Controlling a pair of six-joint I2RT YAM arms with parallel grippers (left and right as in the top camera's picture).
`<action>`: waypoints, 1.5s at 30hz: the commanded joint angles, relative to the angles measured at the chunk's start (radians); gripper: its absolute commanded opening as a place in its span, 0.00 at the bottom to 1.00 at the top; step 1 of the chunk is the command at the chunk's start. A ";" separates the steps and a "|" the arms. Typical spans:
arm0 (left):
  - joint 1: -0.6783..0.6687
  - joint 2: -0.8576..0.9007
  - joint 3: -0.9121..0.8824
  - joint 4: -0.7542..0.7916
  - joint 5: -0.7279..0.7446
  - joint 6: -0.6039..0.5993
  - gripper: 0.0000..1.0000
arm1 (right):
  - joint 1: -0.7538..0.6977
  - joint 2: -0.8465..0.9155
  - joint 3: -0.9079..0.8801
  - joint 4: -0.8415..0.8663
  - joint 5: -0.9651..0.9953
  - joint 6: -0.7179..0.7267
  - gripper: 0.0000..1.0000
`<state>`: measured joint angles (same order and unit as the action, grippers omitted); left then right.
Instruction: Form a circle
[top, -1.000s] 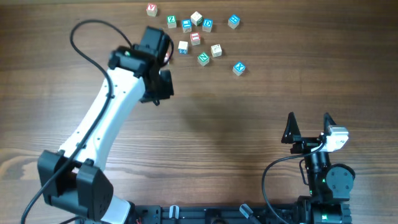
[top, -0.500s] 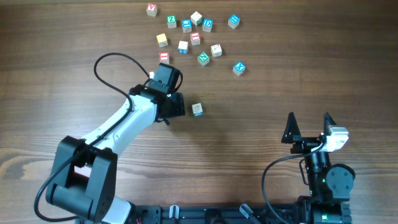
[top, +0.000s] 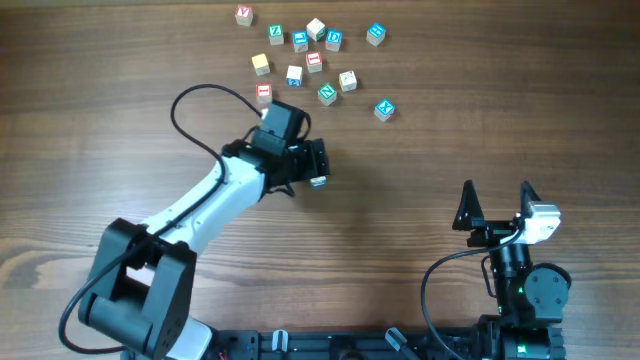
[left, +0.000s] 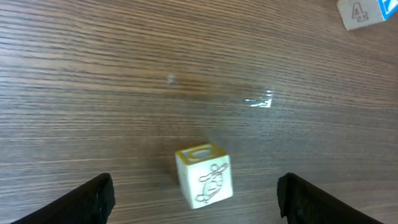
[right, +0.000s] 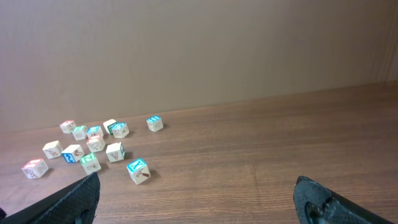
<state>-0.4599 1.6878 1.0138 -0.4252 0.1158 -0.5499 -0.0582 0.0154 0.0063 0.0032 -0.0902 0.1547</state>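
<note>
A pale wooden cube with a yellow top and a line drawing on its side (left: 205, 175) rests on the table. It sits below the wide-apart fingers of my open left gripper (left: 198, 202), touching neither. From overhead the left gripper (top: 319, 164) hovers over that cube (top: 319, 181), below the scatter of letter cubes (top: 314, 62) at the far edge. My right gripper (top: 497, 206) stands open and empty at the near right. No circle of cubes shows in any view; the cubes lie loosely spread.
Among the scattered cubes are a green one (top: 327, 94), a red one (top: 264, 92) and a blue one (top: 385, 110) nearest the left gripper. The right wrist view shows the same scatter (right: 93, 146) far to its left. Another cube (left: 360, 12) lies beyond the left gripper.
My left gripper came from the scatter's left side toward the table's middle and opened. A cube now lies loose on the table below its fingers. The right arm stayed still.
</note>
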 joint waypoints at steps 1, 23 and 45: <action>-0.055 0.052 -0.008 0.019 -0.068 -0.039 0.85 | -0.005 -0.008 -0.001 0.003 -0.016 -0.009 1.00; -0.014 0.163 -0.008 0.038 -0.290 -0.095 0.29 | -0.005 -0.008 -0.001 0.003 -0.016 -0.010 1.00; 0.163 0.162 -0.008 0.043 -0.282 -0.083 0.42 | -0.005 -0.008 -0.001 0.003 -0.016 -0.010 1.00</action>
<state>-0.3054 1.8339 1.0183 -0.3847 -0.1463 -0.6384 -0.0582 0.0154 0.0063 0.0032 -0.0898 0.1551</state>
